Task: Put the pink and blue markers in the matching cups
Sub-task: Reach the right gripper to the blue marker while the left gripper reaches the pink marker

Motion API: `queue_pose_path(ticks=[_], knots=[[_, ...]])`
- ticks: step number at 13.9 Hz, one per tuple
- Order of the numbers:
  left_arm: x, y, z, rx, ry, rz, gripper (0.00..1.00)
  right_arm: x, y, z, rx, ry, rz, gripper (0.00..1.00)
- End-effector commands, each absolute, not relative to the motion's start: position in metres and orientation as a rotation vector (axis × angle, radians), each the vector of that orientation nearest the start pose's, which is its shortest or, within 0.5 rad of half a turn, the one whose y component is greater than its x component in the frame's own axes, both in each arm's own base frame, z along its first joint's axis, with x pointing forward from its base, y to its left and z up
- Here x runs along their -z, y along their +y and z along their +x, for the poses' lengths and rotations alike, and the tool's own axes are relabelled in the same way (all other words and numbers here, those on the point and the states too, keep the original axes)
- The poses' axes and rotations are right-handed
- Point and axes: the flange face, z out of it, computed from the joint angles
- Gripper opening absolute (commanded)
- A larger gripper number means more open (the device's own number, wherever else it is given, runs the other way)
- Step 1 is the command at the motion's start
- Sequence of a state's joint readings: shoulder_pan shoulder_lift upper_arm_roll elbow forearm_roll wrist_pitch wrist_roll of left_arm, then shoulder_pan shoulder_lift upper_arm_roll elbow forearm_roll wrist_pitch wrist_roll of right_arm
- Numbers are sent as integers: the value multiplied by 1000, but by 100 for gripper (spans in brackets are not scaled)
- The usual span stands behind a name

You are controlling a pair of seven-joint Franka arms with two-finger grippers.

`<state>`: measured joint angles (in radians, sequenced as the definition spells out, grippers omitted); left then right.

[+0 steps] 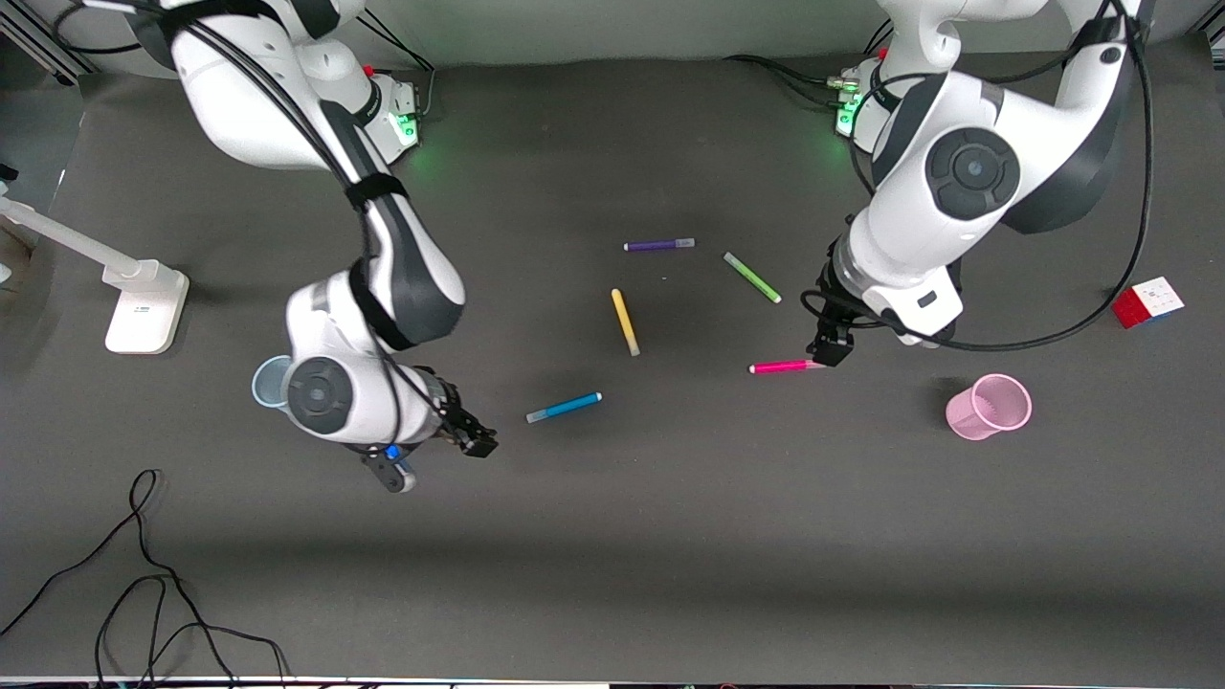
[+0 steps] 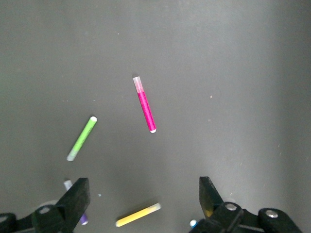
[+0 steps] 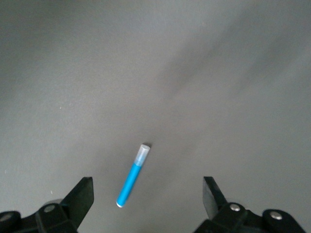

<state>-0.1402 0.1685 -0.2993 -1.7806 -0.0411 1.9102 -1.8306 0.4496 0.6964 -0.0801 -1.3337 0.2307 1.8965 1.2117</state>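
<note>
The table (image 1: 670, 536) looks matt, dark and cloth-like. The pink cup (image 1: 989, 407) is translucent plastic with mesh texture; the pink marker (image 1: 780, 366) and blue marker (image 1: 565, 408) are smooth plastic.

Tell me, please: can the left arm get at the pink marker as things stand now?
Probably yes. The left hand hangs open over the cap end of the pink marker, which lies flat and alone on the table. In the left wrist view nothing lies between the fingers and that marker; the green pen lies apart from it.

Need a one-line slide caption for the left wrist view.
Open left gripper above the table, pink marker lying ahead of it, green pen and yellow pen nearby.
</note>
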Motion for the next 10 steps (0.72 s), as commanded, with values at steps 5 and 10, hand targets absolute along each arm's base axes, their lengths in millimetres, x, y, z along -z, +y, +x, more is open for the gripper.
queue_pose_path(ticks=[5,10], knots=[[-393,-235,537,-26,-2260,-2208,100,-234,344,650,-269,1876,-2513,96],[-328,-236,546,-3,-2326,-2181,100,-190,348,645,-262,1945,-2493,96]])
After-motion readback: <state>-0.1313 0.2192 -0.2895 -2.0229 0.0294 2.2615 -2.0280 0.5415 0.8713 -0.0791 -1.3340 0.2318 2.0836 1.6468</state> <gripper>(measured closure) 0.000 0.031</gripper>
